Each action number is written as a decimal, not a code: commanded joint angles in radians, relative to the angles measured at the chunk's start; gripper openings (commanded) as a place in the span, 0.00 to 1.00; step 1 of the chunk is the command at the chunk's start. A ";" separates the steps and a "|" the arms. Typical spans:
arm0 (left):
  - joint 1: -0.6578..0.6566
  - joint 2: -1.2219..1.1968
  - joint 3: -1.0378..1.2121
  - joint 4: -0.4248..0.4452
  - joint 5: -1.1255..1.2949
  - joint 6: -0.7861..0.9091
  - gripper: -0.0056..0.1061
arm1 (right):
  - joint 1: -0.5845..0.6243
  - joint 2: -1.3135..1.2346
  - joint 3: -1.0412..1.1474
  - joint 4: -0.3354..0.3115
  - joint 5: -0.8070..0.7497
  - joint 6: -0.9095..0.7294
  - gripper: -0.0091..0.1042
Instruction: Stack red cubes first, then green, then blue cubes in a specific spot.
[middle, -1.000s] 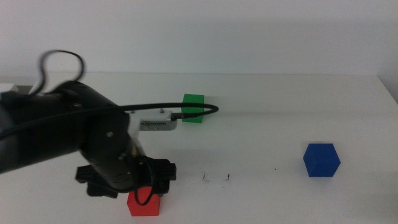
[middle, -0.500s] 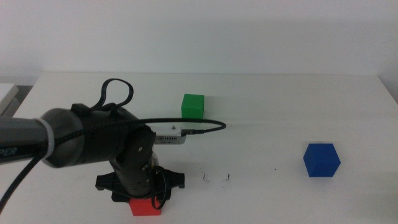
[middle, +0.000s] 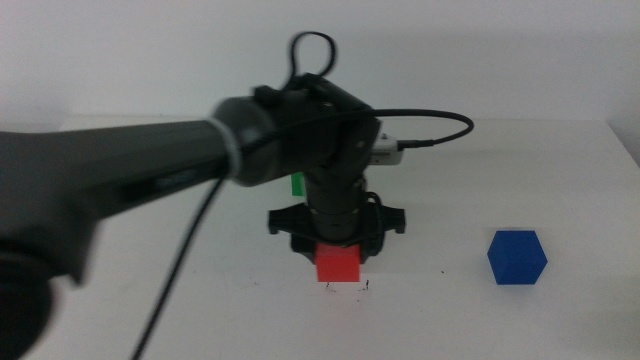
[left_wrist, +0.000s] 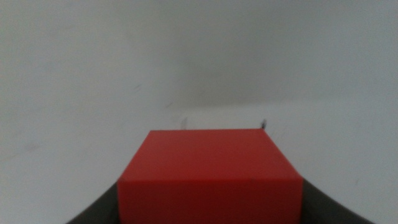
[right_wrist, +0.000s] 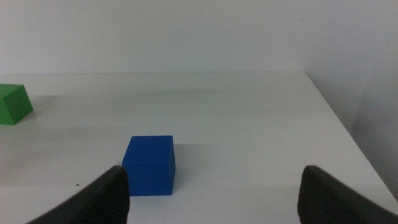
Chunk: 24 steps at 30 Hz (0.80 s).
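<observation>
The left gripper (middle: 338, 250) grasps the small matte solid-red cube (middle: 338, 265) just above the black specks on the white tabletop (middle: 520, 180). The right gripper (right_wrist: 211, 186) hangs spread near the blue cube (right_wrist: 150, 165).

Bright even light; left arm (middle: 150, 170) motion-blurred; left wrist view soft, hazy; faint shadows.

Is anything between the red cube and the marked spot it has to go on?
Nothing visible. The left end effector holds the red cube right over the specks, with only bare table beneath; green and blue cubes sit apart.
</observation>
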 joint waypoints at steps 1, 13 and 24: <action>-0.005 0.055 -0.064 -0.018 0.028 -0.014 0.07 | -0.007 -0.005 0.004 -0.011 -0.005 -0.008 0.90; -0.003 0.168 -0.091 0.006 -0.061 -0.031 0.21 | -0.007 -0.005 0.004 -0.011 -0.005 -0.008 0.90; -0.003 0.173 -0.091 0.004 -0.065 -0.038 0.78 | -0.007 -0.005 0.004 -0.011 -0.005 -0.008 0.90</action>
